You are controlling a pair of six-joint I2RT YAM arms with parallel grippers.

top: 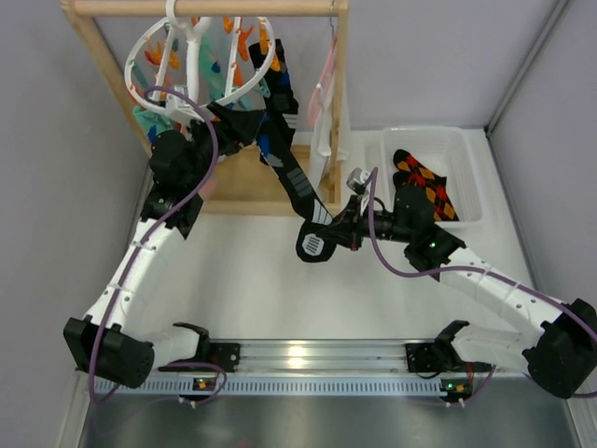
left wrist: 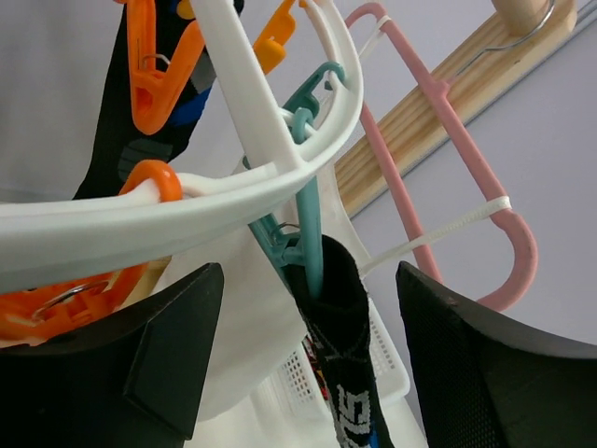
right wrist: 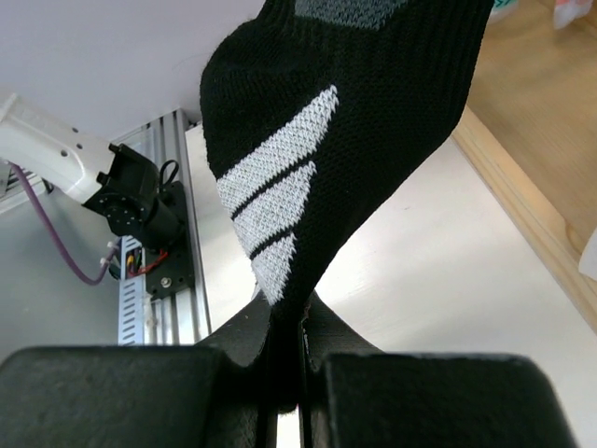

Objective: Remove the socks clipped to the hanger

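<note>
The right tool (top: 328,235) is clamped on the foot of the black sock (top: 297,177), holding it taut below the hanger (top: 131,73); under the hanger's ring the left tool (left wrist: 312,345) stands apart around the teal clip (left wrist: 306,233), probably to squeeze it open

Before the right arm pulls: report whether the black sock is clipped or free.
Clipped: the teal clip on the hanger pinches the top of the black sock, seen from the left wrist.
</note>
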